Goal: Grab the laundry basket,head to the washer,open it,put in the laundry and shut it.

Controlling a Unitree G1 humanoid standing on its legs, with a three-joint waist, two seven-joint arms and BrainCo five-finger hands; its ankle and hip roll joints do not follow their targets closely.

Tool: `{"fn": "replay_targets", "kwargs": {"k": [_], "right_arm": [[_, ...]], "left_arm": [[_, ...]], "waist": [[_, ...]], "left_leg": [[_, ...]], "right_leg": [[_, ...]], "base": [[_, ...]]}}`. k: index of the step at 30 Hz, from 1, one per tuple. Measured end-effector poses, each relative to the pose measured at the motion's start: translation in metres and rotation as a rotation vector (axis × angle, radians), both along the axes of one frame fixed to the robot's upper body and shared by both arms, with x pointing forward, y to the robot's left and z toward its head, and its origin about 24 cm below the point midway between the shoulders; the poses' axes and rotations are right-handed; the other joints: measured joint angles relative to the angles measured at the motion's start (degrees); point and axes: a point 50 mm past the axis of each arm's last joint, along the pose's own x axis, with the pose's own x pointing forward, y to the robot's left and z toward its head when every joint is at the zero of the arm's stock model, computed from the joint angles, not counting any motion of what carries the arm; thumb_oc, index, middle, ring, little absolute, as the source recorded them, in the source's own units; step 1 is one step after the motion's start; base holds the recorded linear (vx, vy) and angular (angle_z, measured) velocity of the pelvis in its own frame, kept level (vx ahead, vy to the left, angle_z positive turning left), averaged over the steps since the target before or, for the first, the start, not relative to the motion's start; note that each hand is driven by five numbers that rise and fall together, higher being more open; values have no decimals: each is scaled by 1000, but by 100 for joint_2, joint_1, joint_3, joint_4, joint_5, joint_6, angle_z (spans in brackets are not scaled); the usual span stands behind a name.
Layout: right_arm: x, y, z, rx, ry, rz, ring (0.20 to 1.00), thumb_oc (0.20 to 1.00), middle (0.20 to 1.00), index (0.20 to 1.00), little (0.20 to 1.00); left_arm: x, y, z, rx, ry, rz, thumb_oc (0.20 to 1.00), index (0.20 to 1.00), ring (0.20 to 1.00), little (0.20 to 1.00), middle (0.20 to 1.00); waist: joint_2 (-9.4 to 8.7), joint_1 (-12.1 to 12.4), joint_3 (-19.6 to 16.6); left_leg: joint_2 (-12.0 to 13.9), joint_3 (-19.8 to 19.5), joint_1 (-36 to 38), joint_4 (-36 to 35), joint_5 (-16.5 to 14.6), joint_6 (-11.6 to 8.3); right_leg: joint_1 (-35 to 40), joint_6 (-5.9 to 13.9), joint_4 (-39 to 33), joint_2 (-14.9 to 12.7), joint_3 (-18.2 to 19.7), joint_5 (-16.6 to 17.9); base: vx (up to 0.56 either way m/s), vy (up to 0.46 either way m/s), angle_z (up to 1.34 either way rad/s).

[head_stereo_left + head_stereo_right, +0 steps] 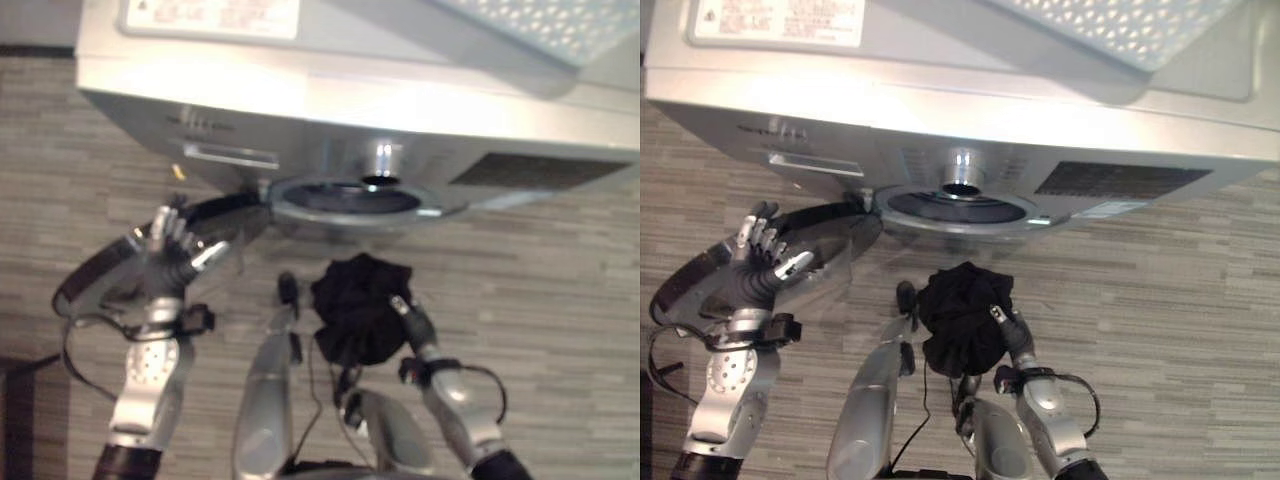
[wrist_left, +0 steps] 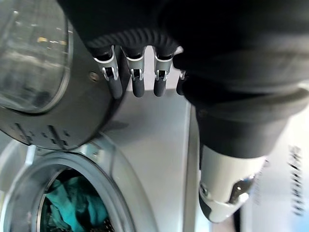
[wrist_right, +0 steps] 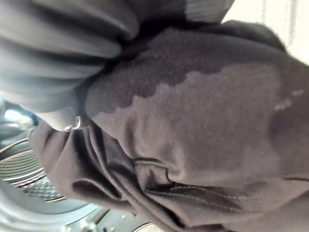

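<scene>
Floor (image 1: 560, 300): we see grey-brown wood-look planks in staggered rows | Light: a bright band lies across the white appliance | Corner (image 1: 20, 400): a dark patch at lower left

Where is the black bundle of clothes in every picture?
Left eye view: black clothes at the right hand, before the washer opening.
Right eye view: same spot.
Left wrist view: cannot tell.
Right wrist view: up close.
Shared landmark: washer opening.
</scene>
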Motion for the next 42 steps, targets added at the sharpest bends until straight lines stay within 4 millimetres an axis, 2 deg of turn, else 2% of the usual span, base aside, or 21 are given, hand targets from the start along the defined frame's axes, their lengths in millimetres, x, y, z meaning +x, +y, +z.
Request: {"fn": "replay_targets", "kwargs": {"k": [7,9,16,25,29,32,35,36,42], "right_arm": [[20,-4,21,84,-92,-116,200,200,200,200,200],[25,-9,27,91,-123,-162,200,200,200,200,200],[53,-37,63,116,-267,-374,200,200,200,200,200],[75,-33,103,160,-408,-424,200,200,200,200,200],[81,-33,111,174,-432,-440,200,200,200,200,200],[91,-22,120,208,-444,-437,200,200,200,200,200],[97,-18,129,216,-466,-428,200,200,200,200,200],[106,-17,143,230,-498,-440,200,200,200,200,200],[128,-31,195,301,-620,-552,200,200,200,200,200]], "left_arm": [[-1,-3,10,-19,-55,-5,1000,1000,1000,1000,1000],[-2,-3,11,-20,-61,-7,1000,1000,1000,1000,1000],[-6,-11,26,-35,-148,-37,1000,1000,1000,1000,1000],[-6,-23,41,-44,-226,-97,1000,1000,1000,1000,1000],[-5,-29,47,-47,-257,-124,1000,1000,1000,1000,1000],[-4,-31,49,-49,-263,-135,1000,1000,1000,1000,1000],[-4,-35,49,-53,-264,-151,1000,1000,1000,1000,1000],[-4,-38,50,-54,-271,-164,1000,1000,1000,1000,1000],[-4,-49,54,-42,-286,-234,1000,1000,1000,1000,1000]], "waist": [[38,118,18],[39,116,18],[53,157,10],[93,300,-12],[167,383,-54],[172,404,-60],[241,458,-227],[302,507,-265],[374,757,-331]], "left_leg": [[-98,-23,-610,284,-123,159],[-141,10,-694,413,-212,235],[-179,-7,-1138,614,-313,241],[-205,-77,-1771,1187,-449,417],[-212,-122,-2018,1314,-452,418],[-258,-117,-2077,1357,-455,421],[-255,-118,-2299,1439,-503,409],[-250,-132,-2476,1587,-521,435],[-348,-143,-2664,1656,-532,451]], "right_leg": [[-665,20,623,-227,-37,-293],[-749,35,711,-305,-20,-345],[-1145,79,925,-380,-67,-429],[-1735,-1,1688,-532,-176,-849],[-1983,-41,1949,-575,-236,-971],[-2090,-28,2145,-657,-233,-1059],[-2325,-42,2290,-676,-234,-1131],[-2473,-23,2442,-709,-241,-1188],[-2692,-45,2719,-853,-295,-1311]], "base": [[4,14,8],[31,8,3],[22,3,3],[33,-15,9],[35,-17,9],[31,-6,5],[48,-23,2],[48,-25,7],[35,-12,8]]}}
